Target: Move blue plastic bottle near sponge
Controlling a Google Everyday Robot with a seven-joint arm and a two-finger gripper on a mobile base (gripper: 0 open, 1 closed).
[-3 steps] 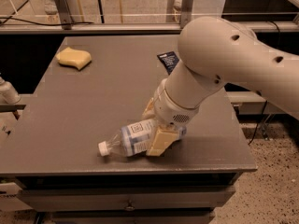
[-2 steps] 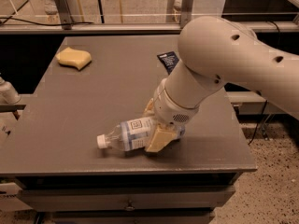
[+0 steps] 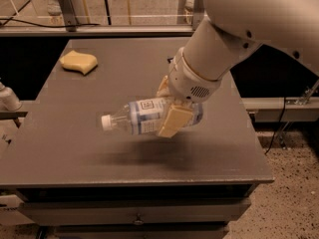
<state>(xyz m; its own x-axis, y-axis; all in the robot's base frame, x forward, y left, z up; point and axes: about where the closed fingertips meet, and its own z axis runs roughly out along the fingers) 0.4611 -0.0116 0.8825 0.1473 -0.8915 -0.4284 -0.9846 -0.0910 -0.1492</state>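
The blue plastic bottle (image 3: 142, 116) is clear with a white cap and a pale blue-and-white label. It lies on its side in the air above the table, cap pointing left, with its shadow on the table below. My gripper (image 3: 168, 107) is shut on the bottle's middle, one tan pad (image 3: 173, 121) in front and one behind. The yellow-tan sponge (image 3: 79, 61) lies on the table at the far left, well apart from the bottle.
The grey table (image 3: 75, 148) has a front edge near the bottom and a right edge by the arm. A railing (image 3: 99, 29) runs behind the table. A white object (image 3: 7, 98) stands off the table's left side. The small dark packet is hidden behind the arm.
The bottle has been lifted off the table in my gripper and now hangs above it. The view has not changed. The sponge has not moved.
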